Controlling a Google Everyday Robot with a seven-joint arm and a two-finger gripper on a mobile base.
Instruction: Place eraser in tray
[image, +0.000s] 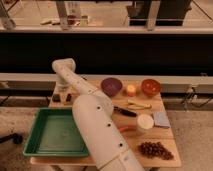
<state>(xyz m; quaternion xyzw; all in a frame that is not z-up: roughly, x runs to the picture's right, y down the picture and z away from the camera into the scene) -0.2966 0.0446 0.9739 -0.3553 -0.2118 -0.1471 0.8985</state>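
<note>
The green tray (37, 142) sits at the front left of the wooden table, with nothing in it. My white arm reaches from the front, over the tray's right edge, to the table's back-left corner. My gripper (62, 94) points down there, just behind the tray's far rim. Small dark shapes (56, 98) show at the gripper's foot on the table. I cannot tell whether they are the eraser or part of the gripper, or whether anything is held.
A purple bowl (111, 86), a yellow-orange item (131, 90) and an orange bowl (150, 86) stand at the back. A banana (137, 105), a dark tool (125, 111), a white cup (145, 121), a light blue block (161, 119) and grapes (155, 149) lie on the right.
</note>
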